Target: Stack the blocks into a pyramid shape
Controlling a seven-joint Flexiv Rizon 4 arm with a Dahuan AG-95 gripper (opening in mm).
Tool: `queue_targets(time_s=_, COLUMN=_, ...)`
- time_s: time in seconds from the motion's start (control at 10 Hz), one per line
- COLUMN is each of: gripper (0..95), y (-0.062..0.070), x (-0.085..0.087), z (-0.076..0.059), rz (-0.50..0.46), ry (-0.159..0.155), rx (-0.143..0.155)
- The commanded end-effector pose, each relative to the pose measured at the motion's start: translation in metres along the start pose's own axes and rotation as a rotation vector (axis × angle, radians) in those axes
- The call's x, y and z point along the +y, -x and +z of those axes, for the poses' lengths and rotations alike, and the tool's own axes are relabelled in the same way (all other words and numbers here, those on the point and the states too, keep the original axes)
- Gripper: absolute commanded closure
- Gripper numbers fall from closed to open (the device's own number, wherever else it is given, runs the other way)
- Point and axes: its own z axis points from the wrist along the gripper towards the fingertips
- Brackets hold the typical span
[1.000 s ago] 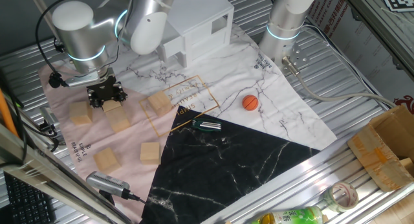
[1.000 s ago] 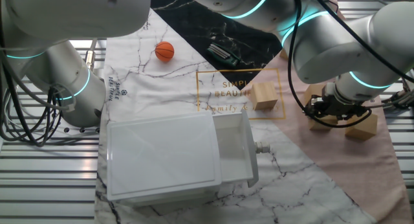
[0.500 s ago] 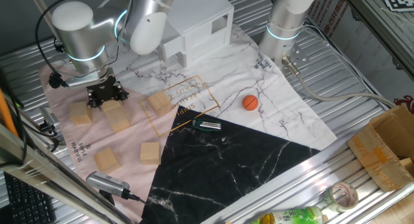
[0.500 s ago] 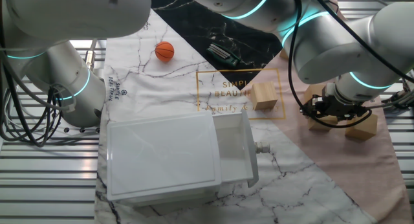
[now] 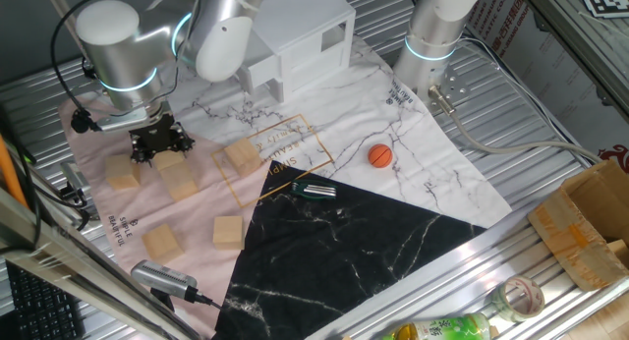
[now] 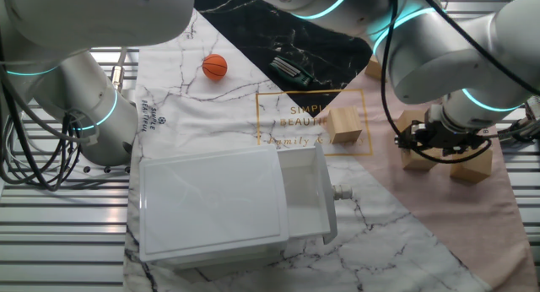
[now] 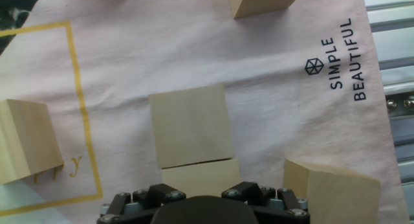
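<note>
Hand view shows the gripper (image 7: 199, 201) low over two touching wooden blocks (image 7: 191, 125) on the pink cloth (image 7: 291, 114); whether it grips the nearer block (image 7: 200, 177) cannot be told.

**Tan wood on pink, marble and black**

The blocks (image 5: 180, 177) are plain light tan wood. They lie on a pale pink cloth (image 5: 108, 207) printed with black lettering and a thin gold rectangle outline (image 7: 72, 107). Beside the pink runs white marble veined grey (image 5: 413, 153), and a black marble section (image 5: 344, 252) with white veins. The ball (image 5: 380, 155) is orange with dark lines. The drawer cabinet is white. The end effector (image 5: 159, 141) is black, and the arm is silver-grey with glowing teal rings.
</note>
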Motion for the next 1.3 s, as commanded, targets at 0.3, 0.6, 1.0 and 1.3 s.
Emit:
queue_targets(time_s=0.3, gripper=19.0, y=0.001, x=-0.005, z=-0.016, rz=0.004, ry=0.008, rx=-0.003)
queue_targets(time_s=0.6, gripper=19.0, y=0.0, x=-0.006, z=-0.024, rz=0.011, ry=0.023, rx=-0.009)
queue_targets(time_s=1.0, gripper=19.0, y=0.002, x=-0.021, z=-0.039, rz=0.012, ry=0.033, rx=0.009)
queue_targets(time_s=1.3, gripper=19.0, y=0.006, x=-0.041, z=-0.037, rz=0.061, ry=0.018, rx=0.014)
